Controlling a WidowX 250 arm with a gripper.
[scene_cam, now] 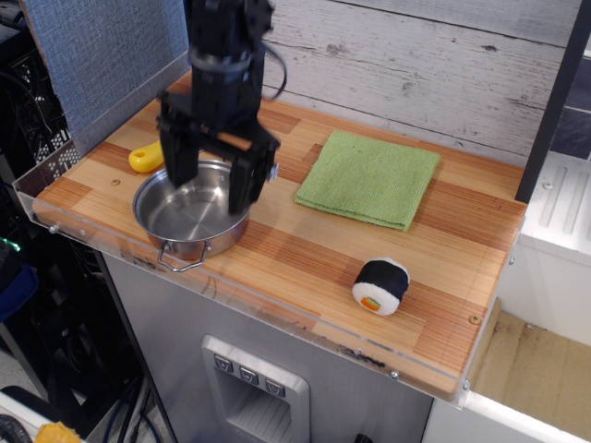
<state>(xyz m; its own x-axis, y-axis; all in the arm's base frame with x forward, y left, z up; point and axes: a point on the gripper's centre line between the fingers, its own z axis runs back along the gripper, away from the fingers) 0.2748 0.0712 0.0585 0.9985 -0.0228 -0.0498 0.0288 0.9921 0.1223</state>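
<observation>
1. View observation.image, gripper: the gripper hangs fingers-down over the steel pot; its fingers are spread wide with nothing between them; the spread roughly matches the rear half of the pot's mouth, which probably explains the wide setting; whether a fingertip touches the rim cannot be told.
2. Same view, pot: the steel pot stands upright near the front-left corner of the tabletop; it appears empty; its wire handle points toward the front edge, so the rear and right rim lie open to the arm.
3. Same view, neighbours: a yellow object lies just behind the pot on the left, partly hidden by the gripper; its kind cannot be told; a folded green cloth lies flat toward the back, well apart from the pot; a sushi-roll toy lies near the front right, also well apart.
4. Same view, edges: a clear guard lip runs along the front and left edges, likely to stop things sliding off; the pot sits close to it; a blue panel and a plank wall close the left and rear.
5. Same view, open room: bare wood lies between pot, cloth and toy; the widest free strip runs to the right of the pot.
</observation>
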